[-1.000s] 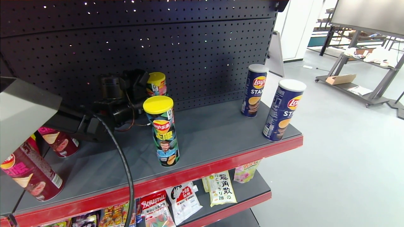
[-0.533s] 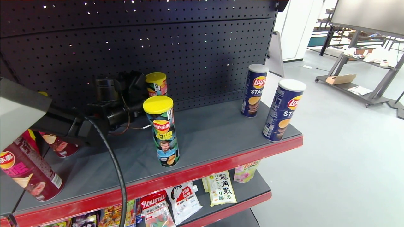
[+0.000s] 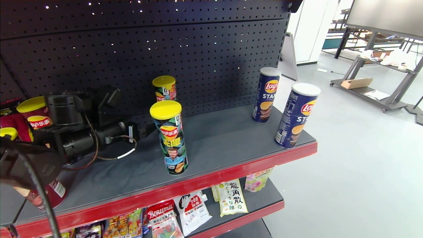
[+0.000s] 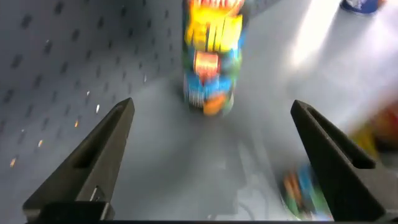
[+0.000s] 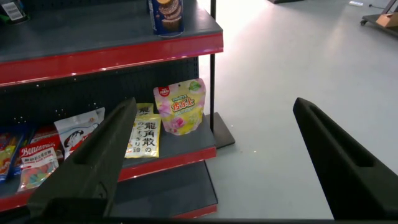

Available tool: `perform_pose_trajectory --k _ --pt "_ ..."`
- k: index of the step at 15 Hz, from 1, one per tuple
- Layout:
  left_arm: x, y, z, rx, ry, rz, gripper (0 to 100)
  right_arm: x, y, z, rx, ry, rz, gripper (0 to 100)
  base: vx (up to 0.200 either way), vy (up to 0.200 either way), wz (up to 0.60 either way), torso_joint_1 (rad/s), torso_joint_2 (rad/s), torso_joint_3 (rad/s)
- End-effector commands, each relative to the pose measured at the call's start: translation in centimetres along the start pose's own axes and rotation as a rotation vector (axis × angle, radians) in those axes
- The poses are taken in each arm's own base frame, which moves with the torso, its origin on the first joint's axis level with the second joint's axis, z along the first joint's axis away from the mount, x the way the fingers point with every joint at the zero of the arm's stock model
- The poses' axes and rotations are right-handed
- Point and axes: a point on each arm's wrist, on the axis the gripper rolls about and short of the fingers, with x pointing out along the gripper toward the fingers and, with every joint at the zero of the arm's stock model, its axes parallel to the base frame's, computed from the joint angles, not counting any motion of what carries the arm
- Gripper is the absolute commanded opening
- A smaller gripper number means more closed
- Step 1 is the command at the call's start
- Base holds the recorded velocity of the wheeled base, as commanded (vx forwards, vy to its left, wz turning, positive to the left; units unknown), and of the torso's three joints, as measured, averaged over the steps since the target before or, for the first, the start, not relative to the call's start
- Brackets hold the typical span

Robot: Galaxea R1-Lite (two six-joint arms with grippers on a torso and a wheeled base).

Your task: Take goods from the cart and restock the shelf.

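Note:
A yellow-lidded chip can [image 3: 164, 88] stands upright at the back of the grey shelf [image 3: 224, 138], against the pegboard. A second, taller-looking one [image 3: 169, 137] stands nearer the red front edge. My left arm [image 3: 82, 138] hangs over the shelf's left part, its fingertips just left of both cans. In the left wrist view my left gripper [image 4: 212, 104] is open, with the back can [image 4: 208, 68] some way beyond its fingertips and nothing between them. My right gripper [image 5: 214, 102] is open and empty, low in front of the lower shelves.
Two blue chip cans [image 3: 267, 95] [image 3: 297, 115] stand at the shelf's right end. Red cans [image 3: 34, 115] [image 3: 46, 195] crowd the left end. Snack bags [image 3: 231, 196] fill the lower shelf. Open grey floor lies to the right.
My left gripper has let go of the back yellow-lidded can and the arm has drawn away to the left. The can stays upright by the pegboard.

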Motion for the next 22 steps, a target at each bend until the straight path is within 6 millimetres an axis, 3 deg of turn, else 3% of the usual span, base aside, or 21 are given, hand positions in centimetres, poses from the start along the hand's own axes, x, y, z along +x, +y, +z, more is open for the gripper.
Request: perform_pose_trajectory --k 1,5,6,9,12,13,14,16,20,22 --pt "-4.7 -1.1 -0.1 -0.001 0.000 0.005 100 0.0 0.0 0.0 0.000 0.001 0.000 100 0.000 0.000 0.00 0.000 0.00 0.000" --pt "-11.8 -2.2 0.7 0.023 0.059 0.072 100 0.0 0.0 0.0 0.000 0.001 0.000 100 0.000 0.000 0.00 0.000 0.00 0.000" --pt "-14.8 -3.1 0.5 0.018 0.052 0.067 100 0.0 0.0 0.0 0.000 0.001 0.001 100 0.000 0.000 0.00 0.000 0.00 0.000" --pt "-24.0 -6.2 -0.6 0.057 -0.151 0.032 100 0.0 0.0 0.0 0.000 0.001 0.001 100 0.000 0.000 0.00 0.000 0.00 0.000" --pt "-30.5 -8.5 -4.3 0.034 -0.192 0.044 100 0.0 0.0 0.0 0.000 0.001 0.000 100 0.000 0.000 0.00 0.000 0.00 0.000" --pt "-31.3 -8.8 -5.5 0.026 -0.179 0.053 100 0.0 0.0 0.0 0.000 0.001 0.000 100 0.000 0.000 0.00 0.000 0.00 0.000" --pt "-31.9 -9.2 -8.0 0.014 -0.160 0.110 100 0.0 0.0 0.0 0.000 0.001 0.001 100 0.000 0.000 0.00 0.000 0.00 0.000" --pt "-31.9 -9.1 -11.0 -0.003 -0.169 0.237 100 0.0 0.0 0.0 0.000 0.001 0.000 100 0.000 0.000 0.00 0.000 0.00 0.000" --pt "-31.5 -8.9 -11.3 -0.057 -0.177 0.305 100 0.0 0.0 0.0 -0.008 0.001 0.003 100 0.000 0.000 0.00 0.000 0.00 0.000" --pt "-31.4 -8.9 -11.5 -0.063 -0.171 0.307 100 0.0 0.0 0.0 -0.008 0.001 0.003 100 0.000 0.000 0.60 0.000 0.00 0.002"
